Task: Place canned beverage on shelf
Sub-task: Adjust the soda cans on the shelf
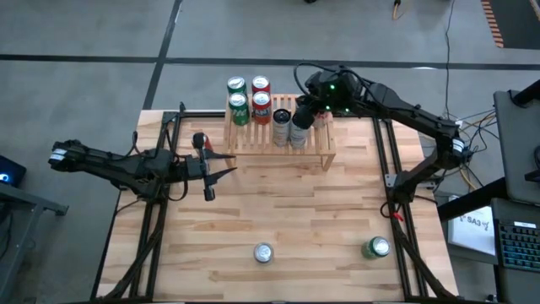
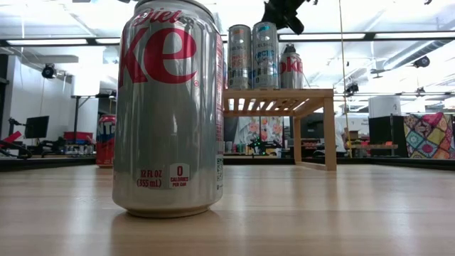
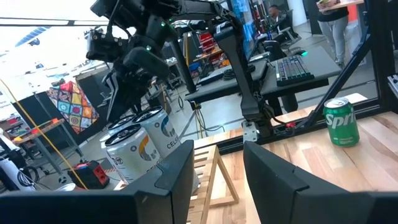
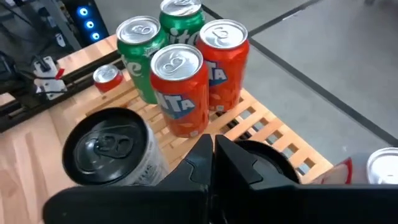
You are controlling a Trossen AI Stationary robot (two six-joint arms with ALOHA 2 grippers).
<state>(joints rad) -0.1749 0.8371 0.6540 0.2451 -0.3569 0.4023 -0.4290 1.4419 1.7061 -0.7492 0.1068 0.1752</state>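
Wooden shelf point(image 1: 278, 152) lies under the right pincer point(image 1: 305, 108), pinching nothing.

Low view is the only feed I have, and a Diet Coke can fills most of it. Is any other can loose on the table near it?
Observer: Yes. A green Sprite can stands on the right arm's side of the Diet Coke can, near the same table edge.
Operator: I count three cans on the shelf. Is that all?
Observer: No, the shelf holds seven: two green cans, two red cans, two pale cans and a Diet Coke can. The right gripper is over the pale ones.
Operator: Where is the left arm?
Observer: The left gripper is open and empty, over the table just beside the shelf's left end.
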